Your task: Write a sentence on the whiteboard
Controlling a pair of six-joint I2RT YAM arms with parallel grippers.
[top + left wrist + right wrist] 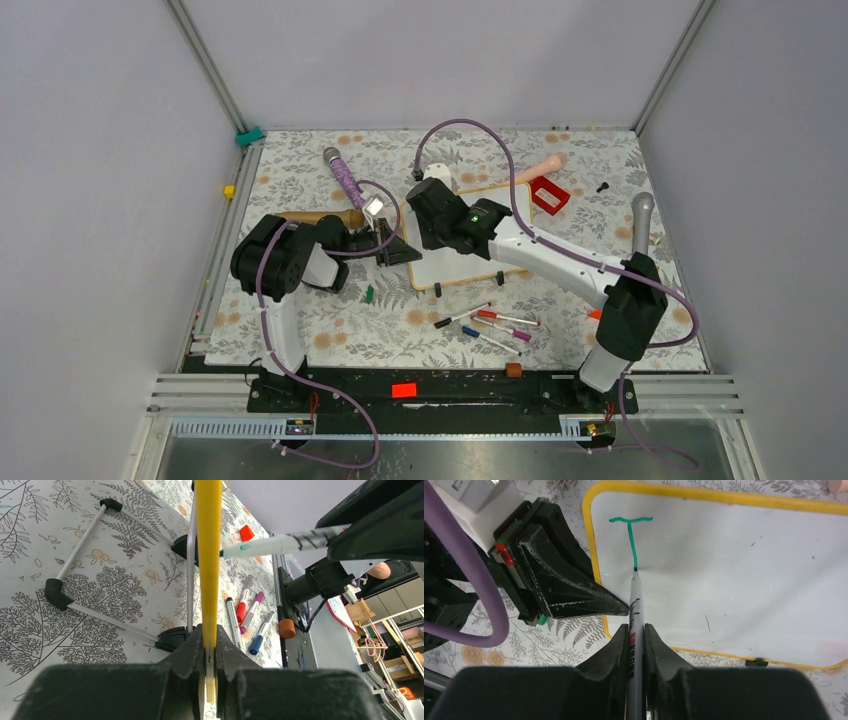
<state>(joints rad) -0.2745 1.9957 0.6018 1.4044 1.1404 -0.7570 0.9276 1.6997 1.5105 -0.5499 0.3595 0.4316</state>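
At the middle of the flowered desk [300, 165] you have the whiteboard [734, 570], its yellowish frame lying between the two arms. Your left tool [210, 632] is pressed together on the board's left frame edge, and in the left wrist view the frame strip runs straight up from between its fingers. Your right tool [636, 630] pinches a white marker [636, 600] by the barrel. The marker's green tip touches the board near the corner closest to your left tool. The sentence [631, 530] is only a single green T, and the tip sits at the foot of its stem. Nearer the arm bases than the board, several spare markers [495, 325] lie loose on the desk, with red, magenta, blue and black caps among them. Just beside the board's far right corner sits a small red box [548, 195].
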